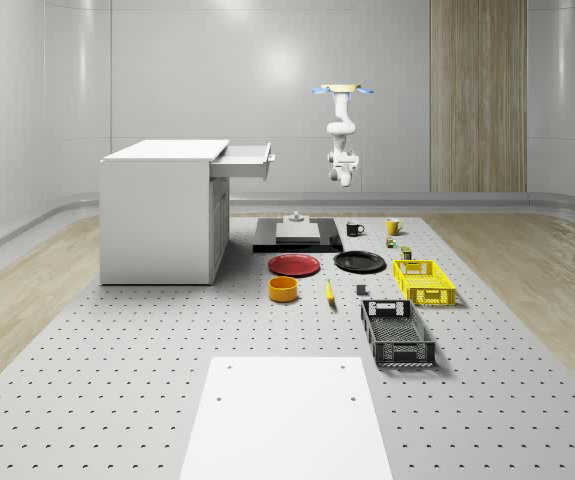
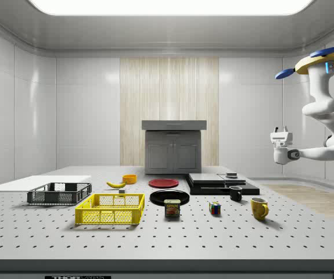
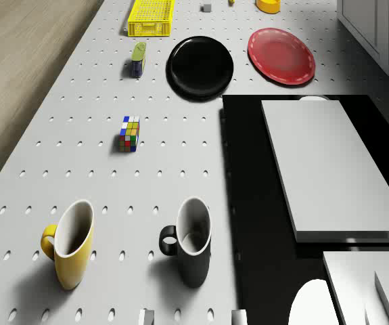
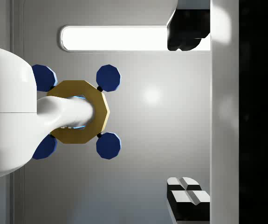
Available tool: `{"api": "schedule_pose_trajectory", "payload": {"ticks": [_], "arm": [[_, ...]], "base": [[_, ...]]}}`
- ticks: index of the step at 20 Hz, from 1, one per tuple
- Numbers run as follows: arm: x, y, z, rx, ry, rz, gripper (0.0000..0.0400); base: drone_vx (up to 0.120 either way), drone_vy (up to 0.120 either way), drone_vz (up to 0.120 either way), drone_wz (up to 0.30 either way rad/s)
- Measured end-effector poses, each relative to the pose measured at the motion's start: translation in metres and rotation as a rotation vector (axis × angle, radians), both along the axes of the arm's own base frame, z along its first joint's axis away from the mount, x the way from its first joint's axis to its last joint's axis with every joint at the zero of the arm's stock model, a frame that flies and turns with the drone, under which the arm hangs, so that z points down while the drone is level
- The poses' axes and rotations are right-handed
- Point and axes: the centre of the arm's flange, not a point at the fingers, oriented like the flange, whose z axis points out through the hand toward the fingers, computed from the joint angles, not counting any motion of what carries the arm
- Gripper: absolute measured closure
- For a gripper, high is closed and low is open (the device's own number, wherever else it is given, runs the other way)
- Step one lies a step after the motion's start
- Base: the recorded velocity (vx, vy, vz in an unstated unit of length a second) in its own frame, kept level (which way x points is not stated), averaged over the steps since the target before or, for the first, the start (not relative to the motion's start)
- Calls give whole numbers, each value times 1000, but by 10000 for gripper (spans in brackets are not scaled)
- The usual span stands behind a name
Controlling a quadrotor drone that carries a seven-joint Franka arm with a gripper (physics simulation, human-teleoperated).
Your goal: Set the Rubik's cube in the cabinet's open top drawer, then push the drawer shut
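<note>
In the whole-scene view, the drone is hovering high beyond the perforated grey table, its white two-finger tool hanging well to the right of the white cabinet's open top drawer; whether the tool is open or closed, I cannot tell. In the side view, the multicoloured Rubik's cube is sitting on the table between the tin can and the yellow mug.

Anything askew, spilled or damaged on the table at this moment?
Nothing stands out. The Rubik's cube sits flat, both mugs stand upright, the plates lie flat, and the top drawer is open. The drone hovers high, end effector well above the table.
</note>
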Motion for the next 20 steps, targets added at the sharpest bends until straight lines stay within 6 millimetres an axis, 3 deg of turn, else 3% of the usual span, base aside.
{"api": "schedule_pose_trajectory", "payload": {"ticks": [11,14,20], "arm": [[-2,0,71,0,-9,0,0],[-1,0,81,0,-11,0,0],[0,0,90,0,-16,0,0]], "base": [[0,0,0,0],[27,107,0,0],[120,120,0,0]]}}
